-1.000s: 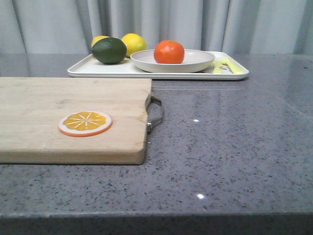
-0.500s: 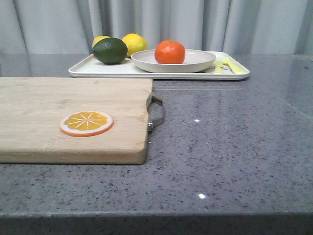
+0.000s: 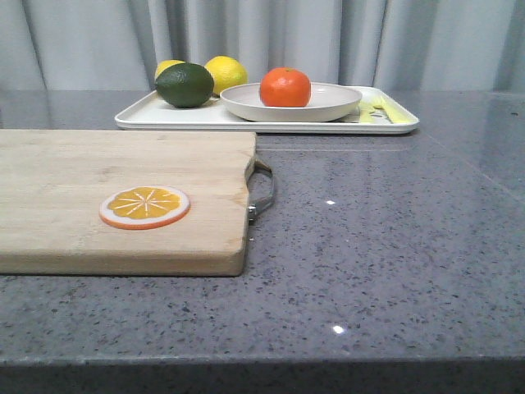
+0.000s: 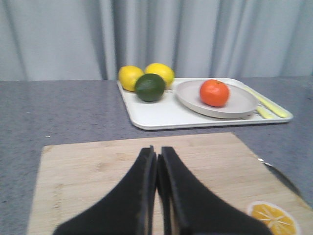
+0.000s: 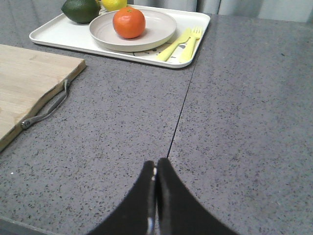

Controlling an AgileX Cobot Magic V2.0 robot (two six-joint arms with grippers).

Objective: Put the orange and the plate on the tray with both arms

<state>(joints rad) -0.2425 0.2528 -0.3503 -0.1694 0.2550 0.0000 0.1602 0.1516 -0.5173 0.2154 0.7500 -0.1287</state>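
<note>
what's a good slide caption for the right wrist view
Shut right gripper over bare countertop; orange on plate on tray.

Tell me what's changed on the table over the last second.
Nothing on the table visibly moved, and nothing was gripped or released. The orange sits in the plate on the tray, as before. The slight shift of the whole picture looks like the camera, not the objects.

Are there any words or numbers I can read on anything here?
None: no view shows any words, numbers or labels.
The tray, plate, orange and cutting board are plain.
The orange slice has only a segment pattern, no writing.
The yellow marks on the tray are a fork and another utensil, not signs.
</note>
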